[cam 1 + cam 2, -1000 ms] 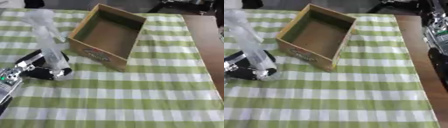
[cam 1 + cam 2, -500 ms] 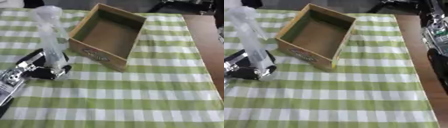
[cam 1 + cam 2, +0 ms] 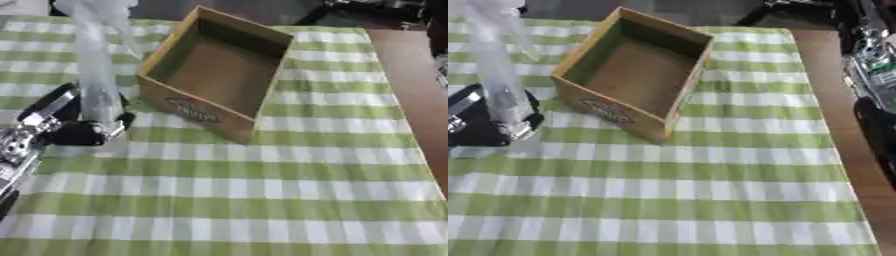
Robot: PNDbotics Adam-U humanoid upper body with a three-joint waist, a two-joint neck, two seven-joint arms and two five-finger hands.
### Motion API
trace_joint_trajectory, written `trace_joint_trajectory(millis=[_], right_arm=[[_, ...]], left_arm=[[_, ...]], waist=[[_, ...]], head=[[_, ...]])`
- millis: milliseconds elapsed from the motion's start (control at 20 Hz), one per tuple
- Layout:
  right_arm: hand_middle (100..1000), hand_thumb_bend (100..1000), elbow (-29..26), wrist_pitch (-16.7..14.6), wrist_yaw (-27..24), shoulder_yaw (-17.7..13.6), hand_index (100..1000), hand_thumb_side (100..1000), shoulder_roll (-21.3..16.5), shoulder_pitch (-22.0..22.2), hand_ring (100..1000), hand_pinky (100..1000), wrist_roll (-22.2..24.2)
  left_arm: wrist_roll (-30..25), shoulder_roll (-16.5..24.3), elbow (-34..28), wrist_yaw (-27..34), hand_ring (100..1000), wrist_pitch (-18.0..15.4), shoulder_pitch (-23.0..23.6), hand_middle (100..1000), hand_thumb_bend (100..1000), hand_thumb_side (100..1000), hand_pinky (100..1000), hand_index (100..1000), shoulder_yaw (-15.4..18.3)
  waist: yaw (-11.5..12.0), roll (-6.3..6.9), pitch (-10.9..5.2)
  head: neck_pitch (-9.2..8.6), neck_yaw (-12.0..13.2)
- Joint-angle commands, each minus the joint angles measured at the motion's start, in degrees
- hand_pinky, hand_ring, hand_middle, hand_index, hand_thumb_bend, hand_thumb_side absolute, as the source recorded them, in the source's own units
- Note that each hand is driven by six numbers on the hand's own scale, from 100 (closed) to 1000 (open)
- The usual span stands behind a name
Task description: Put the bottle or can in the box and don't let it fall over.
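Near cloth: green-and-white checked tablecloth (image 3: 262,200), lying flat and bare across the foreground; served as open working ground in front of the box.

Left hand: black-and-silver robot left hand (image 3: 74,127), low at the left edge, fingers curled round the base of the bottle; grasped low, likely so the tall body stayed balanced over the grip.

Bottle: tall clear plastic bottle (image 3: 94,75), held close to upright, leaning slightly, neck blurred toward the top edge; whether lifted or resting on the cloth, could not be told. Sat just left of the box, outside it, not yet over the opening.

Box: open tan cardboard box with a printed label on its front wall (image 3: 197,107), turned at an angle, near corner pointing toward the viewer; empty inside, brown floor showing. Open top faced up, ready to take the bottle from above.

Right hand: dark metal parts of the right arm (image 3: 872,60), at the far right edge beyond the cloth, over brown table wood (image 3: 833,75); fingers not shown, so open or closed could not be told. Appeared idle, kept out of the way.

Judgement: carry stage, bottle gripped but still to clear the near wall; tall narrow shape likely to tip if set down tilted.
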Motion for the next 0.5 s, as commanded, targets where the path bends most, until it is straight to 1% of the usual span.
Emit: trace_joint_trajectory(millis=[50, 250, 500], right_arm=[[843, 100, -0.4, -0.2, -0.3, -0.8, 869, 812, -2.0, -0.8, 803, 896, 0.1], [843, 100, -0.5, -0.3, -0.3, -0.9, 870, 811, -2.1, -0.9, 803, 897, 0.1], [843, 100, -0.5, -0.3, -0.2, -0.7, 870, 811, -2.0, -1.2, 804, 897, 0.4]], left_arm=[[1.4, 1.3, -2.0, 1.0, 615, 0.2, -1.5, 404, 100, 173, 796, 428, 1.4], [2.1, 0.9, -2.7, 1.5, 615, 0.6, -2.9, 400, 100, 178, 796, 423, 1.9], [2.3, 0.3, -2.8, 1.3, 615, 0.8, -6.0, 398, 100, 172, 797, 419, 2.2]], waist=[[0.0, 0.07, -1.42], [-0.1, 0.04, -1.47], [-0.2, 0.23, -1.49]], head=[[0.05, -0.4], [0.24, -0.6], [0.1, -0.8]])
